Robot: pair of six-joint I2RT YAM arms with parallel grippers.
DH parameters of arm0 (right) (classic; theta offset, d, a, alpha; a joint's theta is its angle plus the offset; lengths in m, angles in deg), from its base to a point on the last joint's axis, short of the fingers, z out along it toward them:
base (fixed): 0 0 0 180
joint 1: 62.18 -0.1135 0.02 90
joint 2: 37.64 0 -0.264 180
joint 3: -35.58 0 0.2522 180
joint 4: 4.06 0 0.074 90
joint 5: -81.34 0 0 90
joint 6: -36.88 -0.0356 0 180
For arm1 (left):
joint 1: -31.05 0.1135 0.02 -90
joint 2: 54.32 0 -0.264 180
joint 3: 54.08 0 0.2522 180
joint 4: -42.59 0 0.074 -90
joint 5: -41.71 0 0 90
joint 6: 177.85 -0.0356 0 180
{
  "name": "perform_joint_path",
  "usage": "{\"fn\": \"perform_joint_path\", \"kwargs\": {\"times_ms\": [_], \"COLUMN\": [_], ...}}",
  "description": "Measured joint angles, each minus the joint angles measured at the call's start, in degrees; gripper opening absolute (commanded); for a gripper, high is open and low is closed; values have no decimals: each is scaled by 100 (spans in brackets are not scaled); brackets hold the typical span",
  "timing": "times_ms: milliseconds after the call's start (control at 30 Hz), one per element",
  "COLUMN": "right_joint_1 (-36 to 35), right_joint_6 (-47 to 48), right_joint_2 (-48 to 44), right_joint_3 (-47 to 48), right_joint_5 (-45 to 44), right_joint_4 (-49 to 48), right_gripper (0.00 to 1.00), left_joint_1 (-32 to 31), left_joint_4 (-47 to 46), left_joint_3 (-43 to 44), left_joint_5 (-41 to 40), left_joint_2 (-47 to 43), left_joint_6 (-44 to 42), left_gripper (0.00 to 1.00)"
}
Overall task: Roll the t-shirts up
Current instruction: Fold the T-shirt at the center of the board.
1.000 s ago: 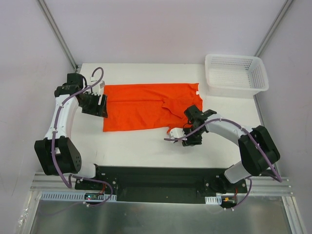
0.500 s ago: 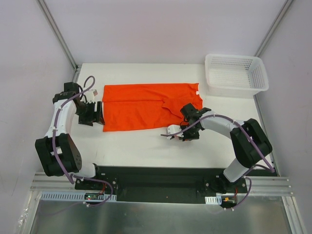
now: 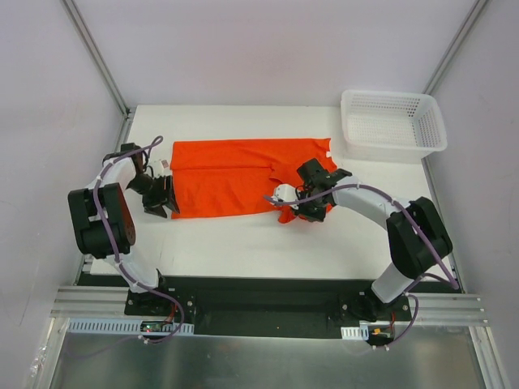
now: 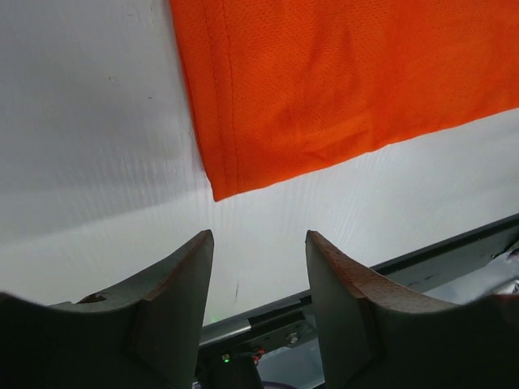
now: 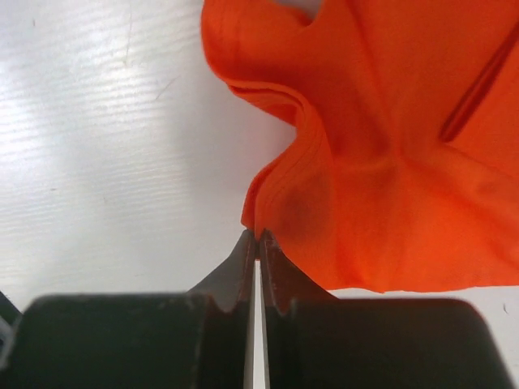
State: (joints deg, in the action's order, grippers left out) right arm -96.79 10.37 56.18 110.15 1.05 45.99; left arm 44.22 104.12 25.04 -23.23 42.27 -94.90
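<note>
The orange-red t-shirt (image 3: 235, 174) lies folded lengthwise across the middle of the white table (image 3: 243, 243). My left gripper (image 3: 165, 207) is open and empty, just off the shirt's near left corner (image 4: 217, 188), with the fingertips (image 4: 199, 243) low over bare table. In the left wrist view the gripper (image 4: 259, 243) stands a little short of that corner. My right gripper (image 3: 302, 209) is shut on the shirt's near right edge (image 5: 268, 212). The fabric (image 5: 365, 146) rises bunched and wrinkled from the closed tips (image 5: 258, 237).
A white mesh basket (image 3: 393, 121) stands at the far right corner of the table. The black base rail (image 3: 259, 296) runs along the near edge and shows in the left wrist view (image 4: 454, 247). Grey walls enclose the table.
My left gripper lowered beside the shirt's near left corner. My right gripper moved left and slightly away at the shirt's near right edge, and the fabric there bunched up.
</note>
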Motion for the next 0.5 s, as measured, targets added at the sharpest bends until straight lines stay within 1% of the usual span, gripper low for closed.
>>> {"fn": "perform_joint_path", "kwargs": {"times_ms": [67, 100, 200, 400, 500], "right_joint_1": [0, 0, 0, -72, -136], "right_joint_6": [-146, -214, -391, -522, -520], "right_joint_2": [0, 0, 31, 240, 297], "right_joint_3": [162, 229, 341, 391, 485], "right_joint_5": [13, 22, 105, 127, 90], "right_joint_4": [42, 52, 116, 210, 289], "right_gripper": [1, 1, 1, 1, 1], "left_joint_1": [2, 0, 0, 0, 0], "left_joint_4": [-17, -37, -83, -98, -101], "left_joint_3": [63, 94, 173, 199, 199], "left_joint_5": [-11, -17, -28, -28, -68], "left_joint_2": [251, 356, 603, 833, 881], "left_joint_6": [-4, -17, -55, -129, -146], "left_gripper": [44, 41, 40, 41, 36]}}
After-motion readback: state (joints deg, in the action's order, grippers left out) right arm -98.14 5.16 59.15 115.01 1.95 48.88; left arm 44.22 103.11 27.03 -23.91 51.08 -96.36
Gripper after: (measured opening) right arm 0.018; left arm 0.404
